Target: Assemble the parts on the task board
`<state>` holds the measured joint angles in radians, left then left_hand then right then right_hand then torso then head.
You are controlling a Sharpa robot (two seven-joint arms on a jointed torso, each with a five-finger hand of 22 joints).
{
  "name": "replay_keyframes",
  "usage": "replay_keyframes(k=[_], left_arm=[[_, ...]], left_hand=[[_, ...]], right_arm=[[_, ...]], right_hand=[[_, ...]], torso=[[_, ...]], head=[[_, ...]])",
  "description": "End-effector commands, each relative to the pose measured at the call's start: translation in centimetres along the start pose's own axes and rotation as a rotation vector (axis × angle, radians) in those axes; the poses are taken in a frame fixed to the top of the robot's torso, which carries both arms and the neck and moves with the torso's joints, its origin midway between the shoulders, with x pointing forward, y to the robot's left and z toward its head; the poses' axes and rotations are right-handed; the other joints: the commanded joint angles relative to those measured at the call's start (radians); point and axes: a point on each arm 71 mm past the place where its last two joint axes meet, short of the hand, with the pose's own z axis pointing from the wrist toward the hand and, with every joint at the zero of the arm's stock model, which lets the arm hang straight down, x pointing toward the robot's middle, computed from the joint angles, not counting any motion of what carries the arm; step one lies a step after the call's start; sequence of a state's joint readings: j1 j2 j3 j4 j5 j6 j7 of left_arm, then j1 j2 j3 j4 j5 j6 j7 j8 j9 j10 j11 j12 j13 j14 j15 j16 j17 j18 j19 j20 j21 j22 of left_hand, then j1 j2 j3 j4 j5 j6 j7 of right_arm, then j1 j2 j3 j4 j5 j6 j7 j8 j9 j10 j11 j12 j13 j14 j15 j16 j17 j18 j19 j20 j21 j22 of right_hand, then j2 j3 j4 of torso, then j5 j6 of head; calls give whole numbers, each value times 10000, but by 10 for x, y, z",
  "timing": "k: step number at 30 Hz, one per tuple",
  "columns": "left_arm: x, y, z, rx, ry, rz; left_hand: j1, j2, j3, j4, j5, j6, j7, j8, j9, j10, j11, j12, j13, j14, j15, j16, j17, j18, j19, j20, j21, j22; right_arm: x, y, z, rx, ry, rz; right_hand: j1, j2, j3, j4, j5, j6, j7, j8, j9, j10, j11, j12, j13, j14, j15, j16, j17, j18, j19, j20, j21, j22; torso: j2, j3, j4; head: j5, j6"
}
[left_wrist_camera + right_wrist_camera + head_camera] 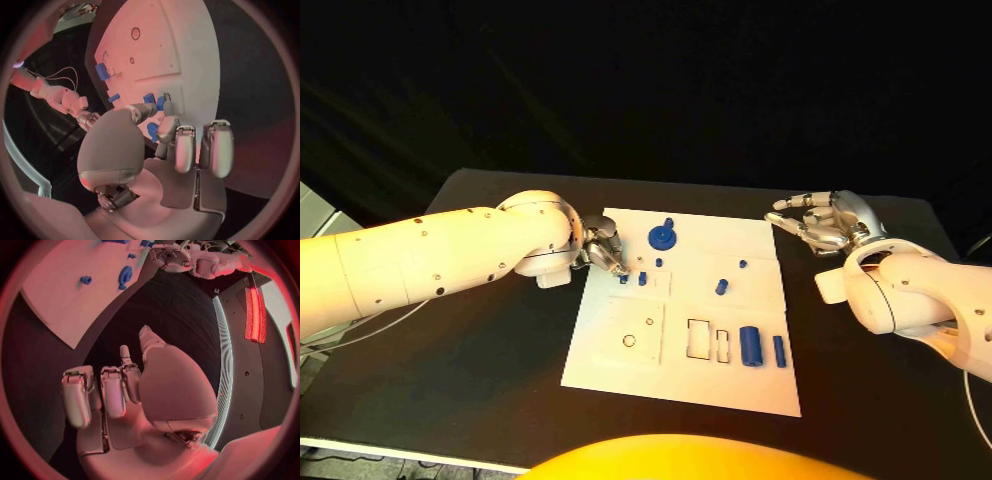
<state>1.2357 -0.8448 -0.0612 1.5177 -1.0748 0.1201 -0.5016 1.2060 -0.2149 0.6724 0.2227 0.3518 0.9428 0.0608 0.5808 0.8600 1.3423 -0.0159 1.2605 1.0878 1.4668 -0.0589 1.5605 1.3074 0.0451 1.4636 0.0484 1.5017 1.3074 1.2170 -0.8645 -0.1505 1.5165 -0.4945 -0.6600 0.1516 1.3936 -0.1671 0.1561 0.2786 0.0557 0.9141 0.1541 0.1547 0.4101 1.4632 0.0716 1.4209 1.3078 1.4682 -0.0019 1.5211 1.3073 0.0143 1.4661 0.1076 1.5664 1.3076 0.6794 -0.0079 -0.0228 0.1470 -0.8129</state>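
— The left hand [603,250] is working at the task board's [682,385] ten o'clock corner, fingers [167,131] closed around a small blue part [152,131]?

— Looks so; it should seat it slowly and straight down. The right hand [822,222] hovers over the table [473,350] at two o'clock, fingers loosely apart, holding nothing.

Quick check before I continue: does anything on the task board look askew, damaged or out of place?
Nothing stands out. The task board lies flat on the table, undamaged. Blue parts rest on it. The left hand is at its far-left corner by small parts; the right hand hovers off its far-right corner.
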Motion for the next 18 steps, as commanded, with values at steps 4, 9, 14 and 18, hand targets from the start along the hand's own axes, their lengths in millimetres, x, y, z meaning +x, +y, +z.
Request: replay_keyframes(k=[4,9,14,18], left_arm=[[1,1,0,-150,-18,221],[1,0,0,-160,-44,264],[2,-1,0,-143,56,338],[3,-2,1,-124,120,377]], left_hand=[[-89,36,1968,-2039,65,92,1,30,-7,54,17,37,9,1007,-82,42,2523,-144,171,-10,65,1510],[-96,31,1972,-2043,81,99,-1,31,-7,59,14,39,12,1008,-83,44,2527,-142,166,-12,62,1504],[-102,28,1975,-2046,91,103,-2,30,-7,57,13,31,1,1007,-85,42,2523,-143,168,-13,63,1507],[-107,26,1977,-2047,96,106,-4,30,-8,55,13,26,-6,1007,-85,44,2526,-140,160,-14,57,1497]], right_arm=[[1,1,0,-215,169,-68],[2,1,0,-216,176,-66],[2,1,0,-215,181,-65],[2,1,0,-216,188,-64]], right_hand=[[-58,27,-58,13,40,-77,16,49,9,-68,7,-69,1497,722,7,-59,1426,-143,1047,-29,44,2632],[-58,27,-58,13,40,-77,16,49,9,-68,7,-69,1497,722,7,-59,1426,-143,1047,-29,44,2632],[-58,27,-58,13,40,-77,16,49,9,-68,7,-69,1497,722,7,-59,1426,-143,1047,-29,44,2632],[-58,27,-58,13,40,-77,16,49,9,-68,7,-69,1497,722,7,-59,1426,-143,1047,-29,44,2632]], torso=[[-2,-6,3],[0,-4,2],[-3,2,-6],[-2,4,-4]], head=[[13,-15],[10,-19],[25,-35],[21,-43]])
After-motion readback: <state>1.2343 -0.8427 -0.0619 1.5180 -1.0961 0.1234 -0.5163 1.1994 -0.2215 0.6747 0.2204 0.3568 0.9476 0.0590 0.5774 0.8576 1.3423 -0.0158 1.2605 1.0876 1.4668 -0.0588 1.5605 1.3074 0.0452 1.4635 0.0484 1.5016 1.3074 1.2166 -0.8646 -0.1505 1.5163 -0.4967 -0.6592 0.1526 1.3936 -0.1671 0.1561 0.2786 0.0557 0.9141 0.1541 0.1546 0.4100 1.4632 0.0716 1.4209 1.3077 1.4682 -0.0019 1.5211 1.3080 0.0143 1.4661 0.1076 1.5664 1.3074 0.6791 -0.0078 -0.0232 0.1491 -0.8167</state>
